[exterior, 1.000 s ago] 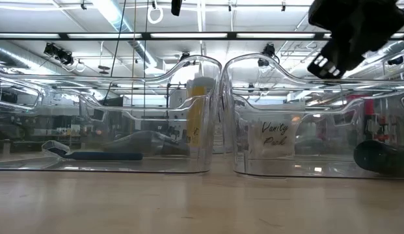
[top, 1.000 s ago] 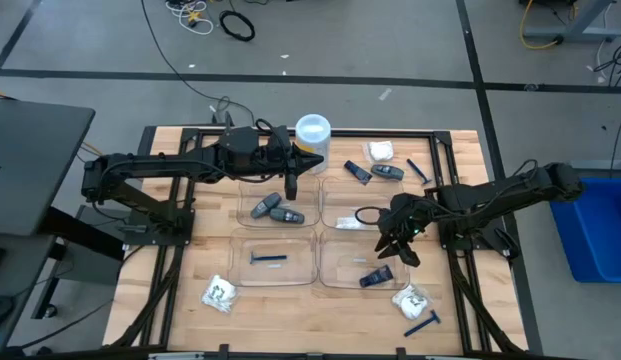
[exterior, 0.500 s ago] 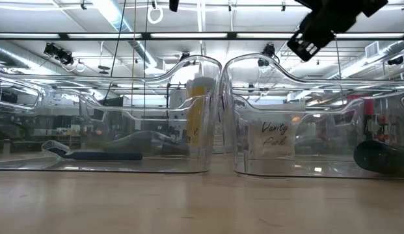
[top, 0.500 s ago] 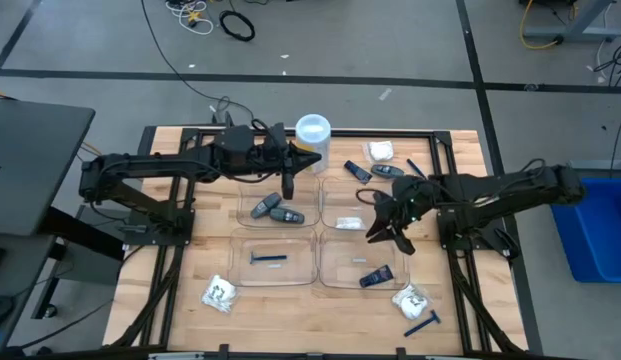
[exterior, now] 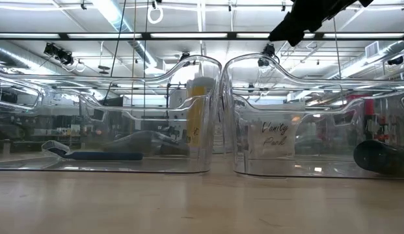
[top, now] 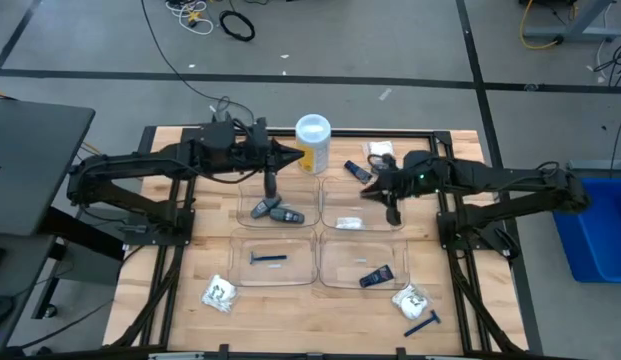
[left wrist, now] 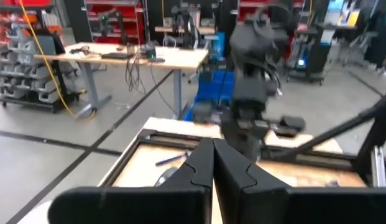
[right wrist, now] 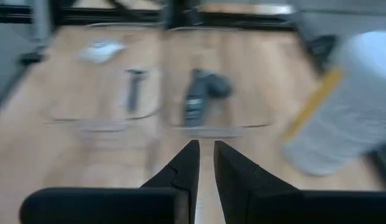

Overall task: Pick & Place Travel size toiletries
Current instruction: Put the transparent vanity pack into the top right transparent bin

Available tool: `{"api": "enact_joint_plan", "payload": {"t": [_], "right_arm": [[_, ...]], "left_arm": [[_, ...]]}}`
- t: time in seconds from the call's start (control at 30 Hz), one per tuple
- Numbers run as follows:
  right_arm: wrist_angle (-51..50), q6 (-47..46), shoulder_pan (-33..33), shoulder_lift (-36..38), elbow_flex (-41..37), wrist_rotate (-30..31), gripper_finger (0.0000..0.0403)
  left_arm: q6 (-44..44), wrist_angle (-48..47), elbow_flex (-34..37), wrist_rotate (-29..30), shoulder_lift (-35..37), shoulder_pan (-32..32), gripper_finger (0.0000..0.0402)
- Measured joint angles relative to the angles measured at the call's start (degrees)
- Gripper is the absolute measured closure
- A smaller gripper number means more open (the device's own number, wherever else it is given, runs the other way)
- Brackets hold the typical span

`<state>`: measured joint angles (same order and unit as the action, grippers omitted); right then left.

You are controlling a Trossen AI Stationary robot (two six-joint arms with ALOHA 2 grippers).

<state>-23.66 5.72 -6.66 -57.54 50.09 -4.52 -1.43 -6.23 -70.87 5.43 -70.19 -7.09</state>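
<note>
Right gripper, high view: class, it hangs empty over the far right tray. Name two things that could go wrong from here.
1. The right gripper hangs near the yellow canister; a sideways reach might tip it.
2. The loose items near it, a dark blue tube and a white packet, lie close together beside the tray, so closing on one could nudge another.

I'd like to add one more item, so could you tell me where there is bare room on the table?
Bare wood lies along the near edge between the left white packet and the right white packet. The far right corner is crowded with a packet, tubes and a razor, under the right gripper.
</note>
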Motion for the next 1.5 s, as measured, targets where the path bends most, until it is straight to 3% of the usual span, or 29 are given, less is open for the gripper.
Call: {"api": "enact_joint_plan", "payload": {"t": [0.13, 0.4, 0.7, 0.8, 0.9, 1.23, 1.5], "right_arm": [[1.2, 0.8, -1.3, 0.9, 0.0, 4.5, 0.0349], [1.6, 0.1, -1.7, 0.9, 0.0, 4.9, 0.0352], [1.8, -3.8, -1.7, 0.9, 0.0, 4.9, 0.0354], [2.0, -3.7, -1.7, 0.9, 0.0, 4.9, 0.0354], [2.1, -3.8, -1.7, 0.9, 0.0, 4.9, 0.0353], [2.1, -3.8, -1.7, 0.9, 0.0, 4.9, 0.0355], [2.1, -3.8, -1.7, 0.9, 0.0, 4.9, 0.0355]], "left_arm": [[0.0, -6.3, 0.0, 0.0, 2.1, 0.0, 0.0387], [-3.2, -19.1, 0.0, 0.0, 5.5, 2.1, 0.0394], [-12.0, -37.0, 0.0, -0.1, 6.5, 11.2, 0.0396], [-15.3, -40.9, 0.0, 2.5, 6.5, 15.4, 0.0394], [-17.9, -42.9, 0.0, 5.5, 6.5, 19.2, 0.0386], [-25.8, -49.8, 0.0, 4.5, 6.5, 29.4, 0.0396], [-31.2, -50.0, 3.3, 9.0, 6.4, 34.8, 0.0374]]}}
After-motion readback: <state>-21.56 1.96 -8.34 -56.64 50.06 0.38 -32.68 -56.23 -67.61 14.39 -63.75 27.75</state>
